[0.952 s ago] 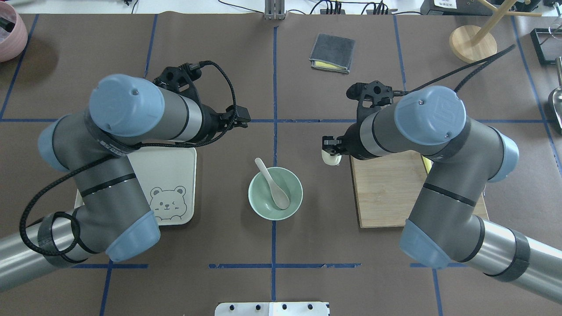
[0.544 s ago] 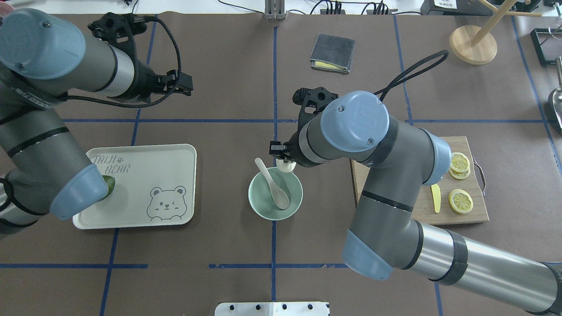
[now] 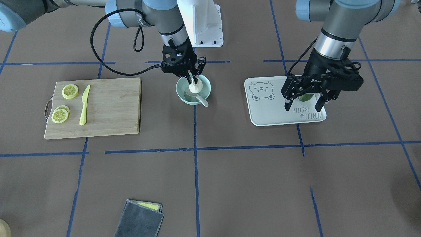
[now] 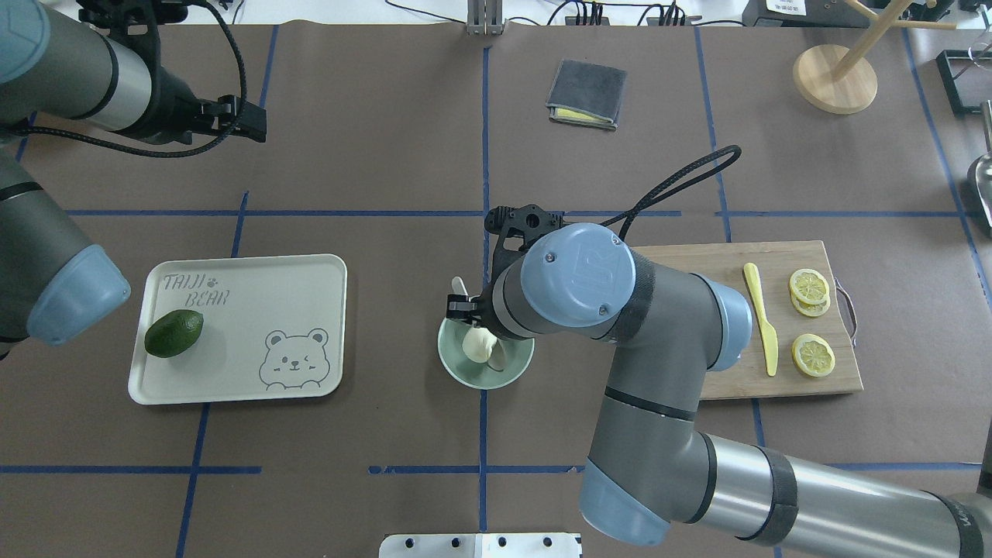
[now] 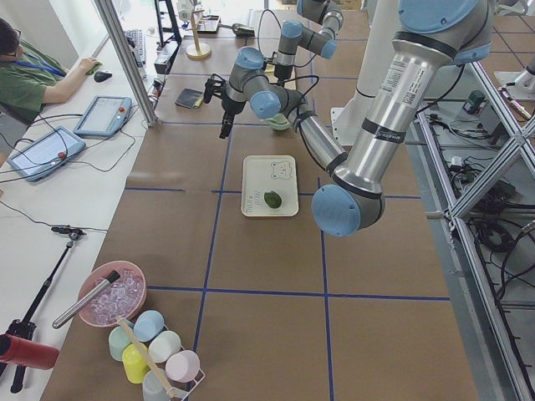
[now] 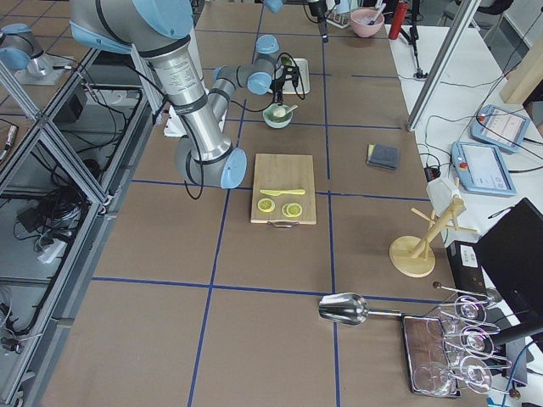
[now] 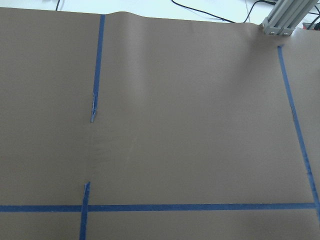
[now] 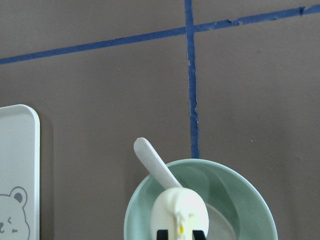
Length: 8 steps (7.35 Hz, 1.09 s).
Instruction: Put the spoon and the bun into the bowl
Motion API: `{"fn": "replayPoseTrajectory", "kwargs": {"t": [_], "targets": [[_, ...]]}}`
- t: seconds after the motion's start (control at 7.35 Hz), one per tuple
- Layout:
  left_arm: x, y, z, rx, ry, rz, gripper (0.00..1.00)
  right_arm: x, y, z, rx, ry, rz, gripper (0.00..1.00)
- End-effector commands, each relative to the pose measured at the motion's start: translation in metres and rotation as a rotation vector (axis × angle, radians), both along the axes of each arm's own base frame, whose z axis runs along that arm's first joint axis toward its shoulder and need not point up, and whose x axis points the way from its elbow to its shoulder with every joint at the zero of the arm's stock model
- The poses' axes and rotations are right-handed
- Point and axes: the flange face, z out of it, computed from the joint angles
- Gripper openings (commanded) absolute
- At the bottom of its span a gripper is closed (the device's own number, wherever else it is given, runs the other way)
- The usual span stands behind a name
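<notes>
The pale mint-green bowl (image 4: 449, 364) stands at the table's middle, and shows in the front view (image 3: 180, 93) and the right wrist view (image 8: 250, 200). The white spoon (image 8: 152, 162) lies in it with its handle over the rim (image 4: 458, 287) (image 3: 201, 101). My right gripper (image 4: 477, 341) (image 3: 194, 82) is shut on the white bun (image 4: 479, 346) (image 3: 194, 88) (image 8: 180, 210) and holds it inside the bowl, above the spoon's scoop. My left gripper (image 3: 302, 107) (image 4: 248, 120) is open and empty, raised over the table's far left.
A cream tray (image 4: 256, 271) (image 3: 273, 115) with a dark green avocado (image 4: 173, 333) sits left of the bowl. A wooden cutting board (image 4: 775, 387) with a yellow knife (image 4: 763, 325) and lemon slices (image 4: 812, 355) sits to the right. A grey cloth (image 4: 587, 93) lies at the far middle.
My right gripper carried the bun from the cutting board's edge leftwards and down into the bowl. My left arm swung away to the far left, which uncovered the tray and avocado.
</notes>
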Motion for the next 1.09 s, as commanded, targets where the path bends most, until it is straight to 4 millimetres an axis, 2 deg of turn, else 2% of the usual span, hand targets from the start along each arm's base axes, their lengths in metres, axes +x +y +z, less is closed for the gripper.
{"fn": "replayPoseTrajectory", "kwargs": {"t": [0.0, 0.14, 0.27, 0.41, 0.54, 0.68, 0.82, 0.95], "targets": [[-0.007, -0.004, 0.003, 0.013, -0.014, 0.004, 1.0, -0.001, 0.002, 0.005, -0.005, 0.006, -0.002, 1.0], [-0.018, -0.008, 0.012, 0.018, -0.028, 0.012, 1.0, 0.003, -0.001, 0.004, -0.008, 0.011, 0.002, 1.0], [-0.034, -0.016, 0.027, 0.011, -0.041, 0.041, 1.0, 0.023, -0.016, 0.002, -0.02, 0.056, 0.02, 1.0], [-0.053, -0.019, 0.047, 0.015, -0.062, 0.084, 1.0, 0.058, -0.036, 0.004, -0.005, 0.112, 0.014, 1.0], [-0.082, -0.023, 0.071, 0.033, -0.098, 0.117, 1.0, 0.096, -0.06, 0.015, 0.019, 0.169, -0.016, 1.0], [-0.113, -0.026, 0.099, 0.037, -0.139, 0.162, 1.0, 0.13, -0.085, 0.035, 0.031, 0.195, -0.042, 1.0], [-0.142, -0.037, 0.125, 0.052, -0.213, 0.229, 1.0, 0.171, -0.11, 0.064, 0.046, 0.215, -0.083, 1.0], [-0.173, -0.049, 0.149, 0.051, -0.281, 0.277, 1.0, 0.202, -0.128, 0.087, 0.071, 0.232, -0.123, 1.0]]}}
